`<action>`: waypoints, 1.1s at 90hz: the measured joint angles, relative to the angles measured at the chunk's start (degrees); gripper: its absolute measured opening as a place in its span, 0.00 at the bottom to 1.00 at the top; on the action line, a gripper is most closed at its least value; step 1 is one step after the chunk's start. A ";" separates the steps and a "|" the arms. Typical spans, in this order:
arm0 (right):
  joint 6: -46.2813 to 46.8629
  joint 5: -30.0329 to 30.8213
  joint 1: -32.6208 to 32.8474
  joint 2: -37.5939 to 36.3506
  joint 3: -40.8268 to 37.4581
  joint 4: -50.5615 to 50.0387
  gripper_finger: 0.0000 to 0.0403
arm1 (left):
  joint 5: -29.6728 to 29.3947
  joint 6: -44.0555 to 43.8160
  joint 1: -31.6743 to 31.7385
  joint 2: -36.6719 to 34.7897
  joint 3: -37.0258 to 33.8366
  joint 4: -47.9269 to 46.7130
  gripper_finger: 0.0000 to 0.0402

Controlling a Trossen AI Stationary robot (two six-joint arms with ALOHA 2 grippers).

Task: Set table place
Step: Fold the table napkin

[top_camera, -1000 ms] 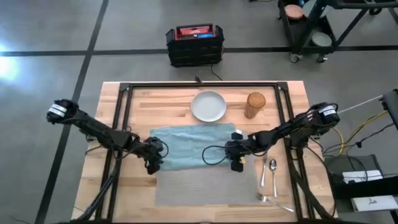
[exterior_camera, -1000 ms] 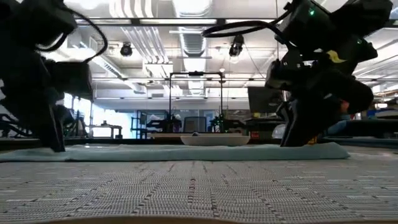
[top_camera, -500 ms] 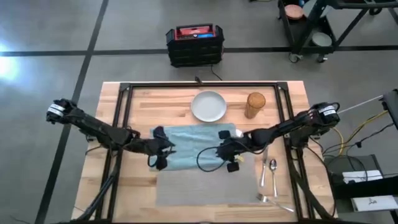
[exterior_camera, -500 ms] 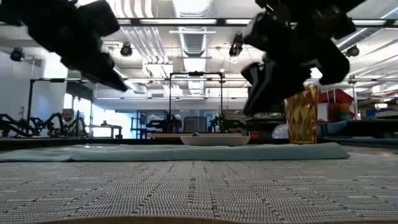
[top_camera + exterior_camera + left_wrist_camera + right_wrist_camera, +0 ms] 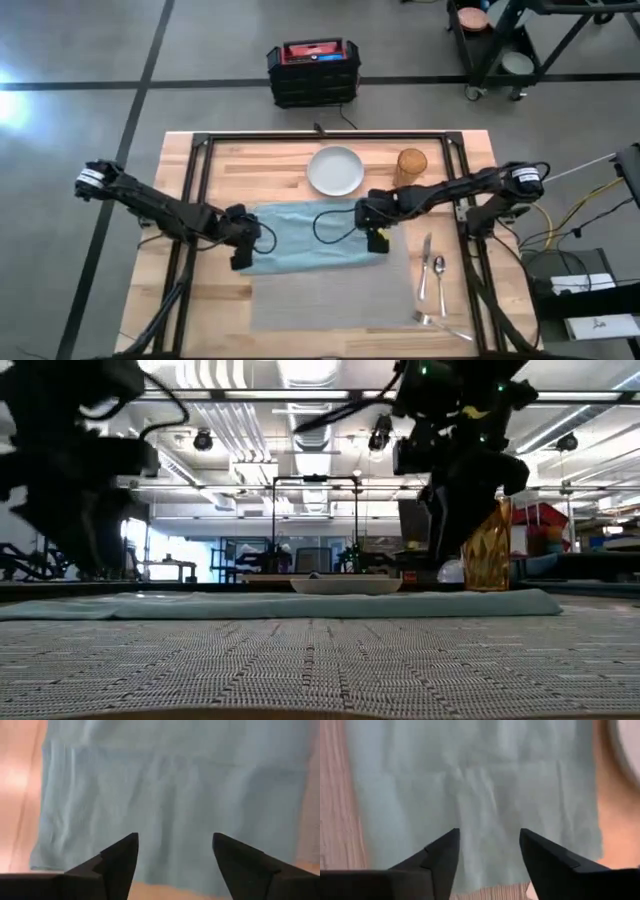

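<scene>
Now both grippers hang over the napkin [image 5: 308,235], each with its fingers spread apart and holding nothing: the left gripper [image 5: 241,250] above the cloth's left edge, the right gripper [image 5: 377,232] above its right edge. The step in hand looks like handling this napkin, so each gripper should come down squarely on its own edge and pinch only the cloth, not the mat [image 5: 335,292] under its near hem. Lifting both sides evenly would keep it from bunching.

The napkin is soft teal cloth, faintly creased, lying flat with its near edge overlapping the far edge of the mat. The mat is a flat grey woven rectangle with a coarse ribbed weave, lying at the table's [image 5: 215,310] near middle. The table is pale butcher-block wood. Beyond the napkin stand a round pale plate [image 5: 335,171] and a faceted amber glass [image 5: 411,164]; cutlery [image 5: 434,287] lies by the mat's right side.
</scene>
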 joint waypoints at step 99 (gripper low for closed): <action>0.01 -2.30 0.77 4.47 -6.52 11.05 0.49 | -1.29 1.06 0.00 0.09 -8.12 10.72 0.42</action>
